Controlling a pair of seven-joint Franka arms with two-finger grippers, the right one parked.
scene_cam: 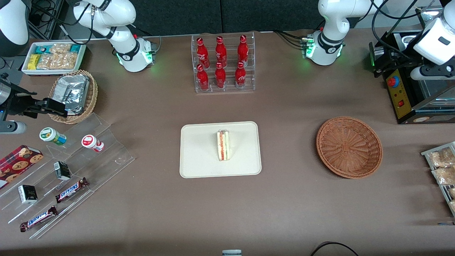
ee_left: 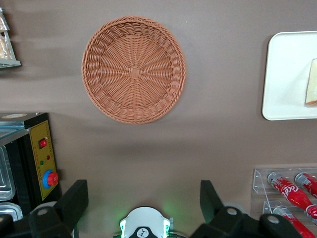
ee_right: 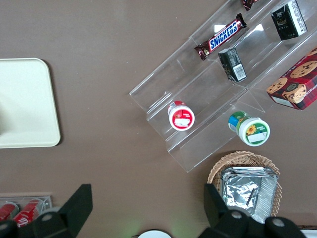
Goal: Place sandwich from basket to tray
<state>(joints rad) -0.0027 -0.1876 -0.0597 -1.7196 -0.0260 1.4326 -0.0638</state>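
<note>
The sandwich [scene_cam: 223, 145] lay on the tray [scene_cam: 199, 156], near the middle of it, resting on its side so the red and green stripes showed along one edge. The tray sat flat on the brown counter [scene_cam: 227, 213], in the middle. The round brown basket [scene_cam: 349, 147] sat on the counter too, well apart from the tray, toward the working arm's end. Nothing was in the basket.

The claw [ee_left: 143, 201] hung high up in the air above the counter, over the spot between the basket [ee_left: 133, 69] and the black machine [ee_left: 29, 163]. Its two fingers [ee_left: 74, 201] were spread wide apart and they held nothing. The claw was not touching anything. From up there, one end of the tray [ee_left: 287, 74] showed, with a bit of the sandwich [ee_left: 312, 84] on it.

A clear rack of red bottles [scene_cam: 222, 64] stood farther from the front camera than the tray. Toward the parked arm's end were a lighter basket with shiny foil packs [scene_cam: 73, 94], a clear stand with candy bars [scene_cam: 71, 190], and two little cups [scene_cam: 53, 136].
</note>
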